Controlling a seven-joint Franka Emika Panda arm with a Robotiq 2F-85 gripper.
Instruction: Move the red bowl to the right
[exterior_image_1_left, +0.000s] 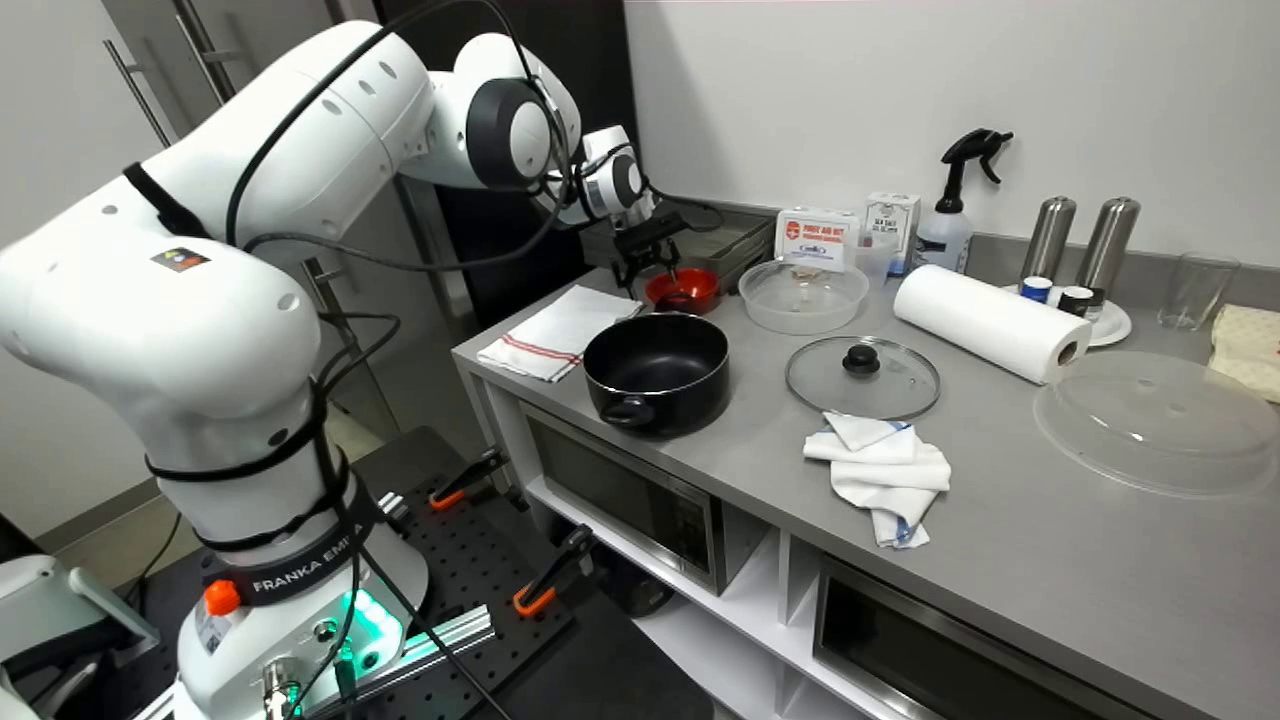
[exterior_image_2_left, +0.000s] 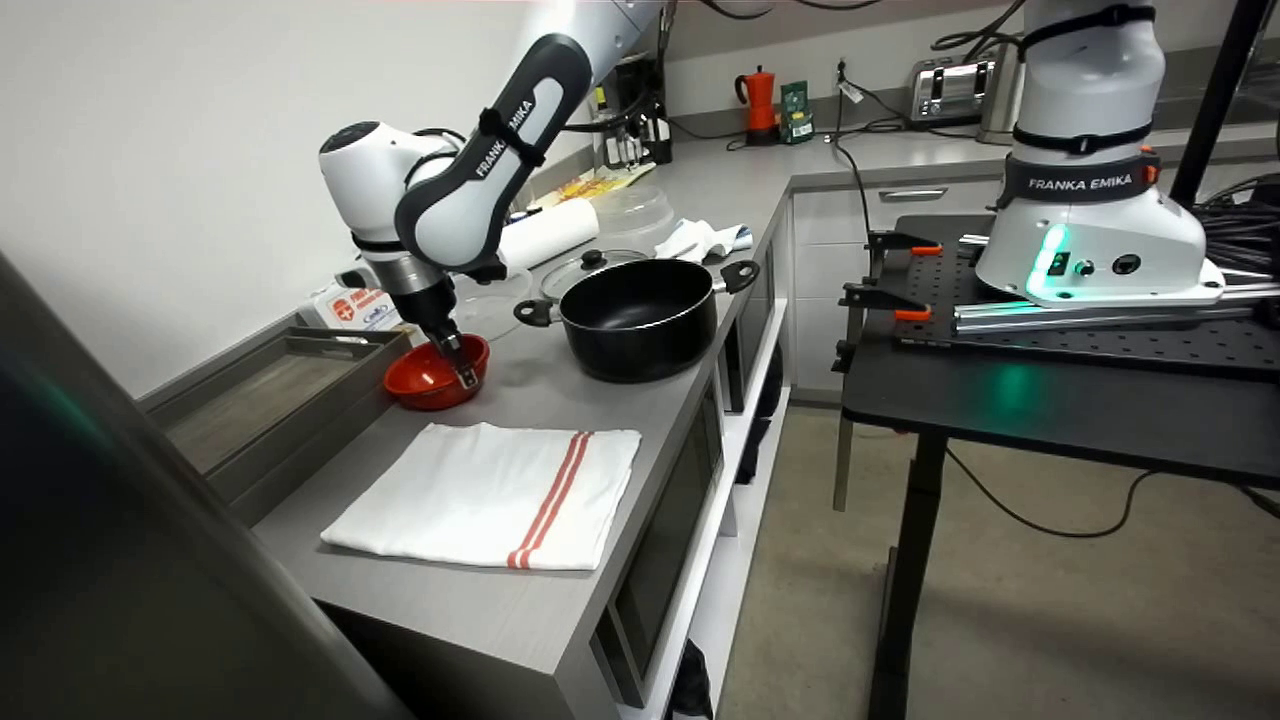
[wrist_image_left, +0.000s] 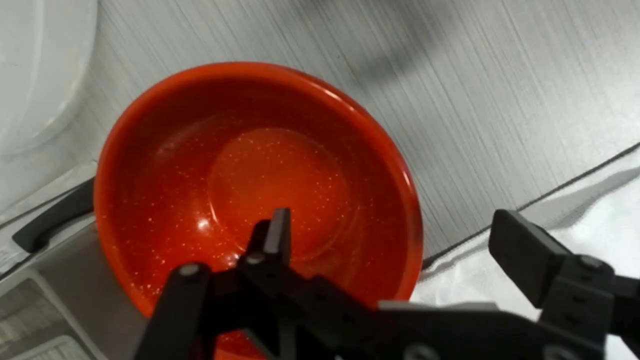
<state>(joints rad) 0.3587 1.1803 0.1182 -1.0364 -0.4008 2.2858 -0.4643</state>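
Note:
The glossy red bowl (exterior_image_1_left: 697, 287) stands upright on the grey counter behind the black pot, between the tray and the folded towel. It also shows in an exterior view (exterior_image_2_left: 425, 380) and fills much of the wrist view (wrist_image_left: 270, 165). My gripper (wrist_image_left: 393, 215) is open, with its fingers wide apart across the bowl's rim. One finger is over the bowl's inside, the other outside it over the towel's edge. Nothing is between the fingers except the rim area; I cannot tell whether they touch it. The gripper is pointing down at the bowl in both exterior views (exterior_image_1_left: 652, 282) (exterior_image_2_left: 467, 376).
The black pot (exterior_image_1_left: 655, 370) stands close in front of the bowl. A grey tray (exterior_image_2_left: 300, 400) lies beside it, and a white towel (exterior_image_2_left: 480, 490) is near the counter's end. A clear plastic bowl (exterior_image_1_left: 805, 305), glass lid (exterior_image_1_left: 825, 380) and crumpled cloth (exterior_image_1_left: 885, 470) lie farther along.

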